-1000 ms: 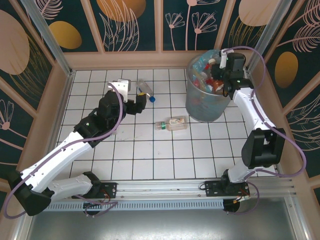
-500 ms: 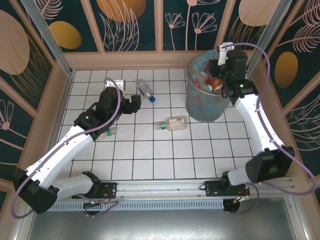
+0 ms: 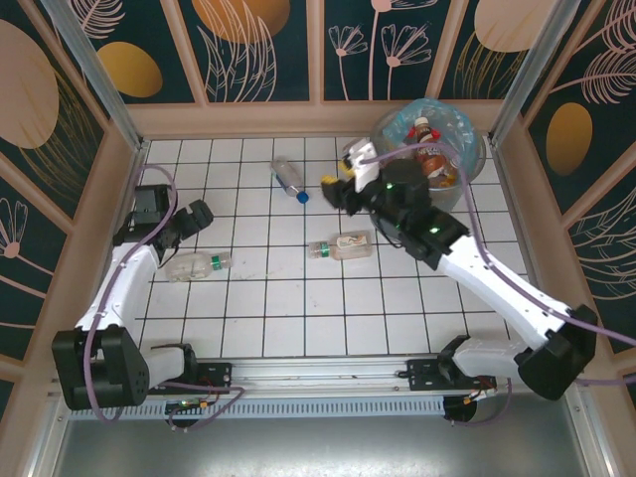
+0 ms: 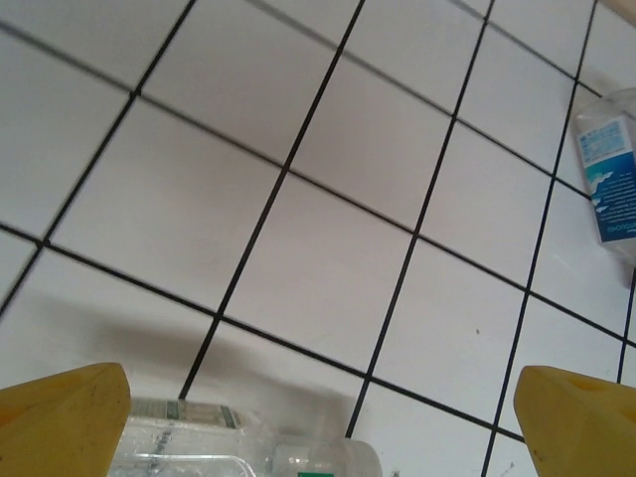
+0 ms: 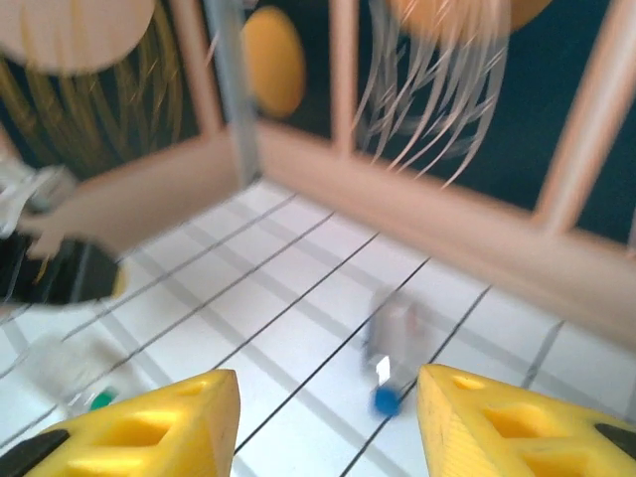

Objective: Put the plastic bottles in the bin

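Left gripper (image 3: 195, 214): jaws wide, empty, near a green-capped bottle (image 3: 195, 265) on the table (image 3: 298, 308); right gripper (image 3: 334, 185): jaws part open, empty; bin (image 3: 481, 154) holds bottles (image 3: 429, 149).

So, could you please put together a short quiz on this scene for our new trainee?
1. How many plastic bottles lie on the tiled table outside the bin?
2. True or false: the left claw and the right claw are both open, gripping nothing.
3. The bottle nearest the left claw has a cap of which colour? A) blue B) green C) red
Key: 1) three; 2) true; 3) B.
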`<action>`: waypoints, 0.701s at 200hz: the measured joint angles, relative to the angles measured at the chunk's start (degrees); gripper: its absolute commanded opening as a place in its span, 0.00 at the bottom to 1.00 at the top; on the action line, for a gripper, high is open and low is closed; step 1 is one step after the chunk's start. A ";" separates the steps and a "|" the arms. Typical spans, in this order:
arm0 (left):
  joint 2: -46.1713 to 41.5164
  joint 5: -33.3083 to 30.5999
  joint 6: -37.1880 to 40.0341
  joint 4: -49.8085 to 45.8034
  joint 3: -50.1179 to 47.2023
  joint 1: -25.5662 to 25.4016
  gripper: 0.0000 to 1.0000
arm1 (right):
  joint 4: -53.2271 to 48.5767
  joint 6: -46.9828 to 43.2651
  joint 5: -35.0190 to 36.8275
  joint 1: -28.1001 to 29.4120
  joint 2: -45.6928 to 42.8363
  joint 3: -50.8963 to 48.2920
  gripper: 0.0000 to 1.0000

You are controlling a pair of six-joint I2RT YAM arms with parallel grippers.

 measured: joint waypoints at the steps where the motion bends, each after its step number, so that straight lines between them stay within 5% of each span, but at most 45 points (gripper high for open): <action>1: -0.02 0.11 -0.11 0.11 -0.17 0.11 0.99 | -0.04 0.02 -0.37 0.13 0.26 -0.15 0.55; 56: -1.92 3.89 -4.15 4.70 -5.14 1.16 0.99 | -13.40 -9.27 -5.75 0.98 14.21 1.46 0.67; 140: -3.52 5.84 -4.04 7.45 -5.70 1.16 0.98 | -24.39 -23.56 2.43 5.97 32.37 9.22 0.68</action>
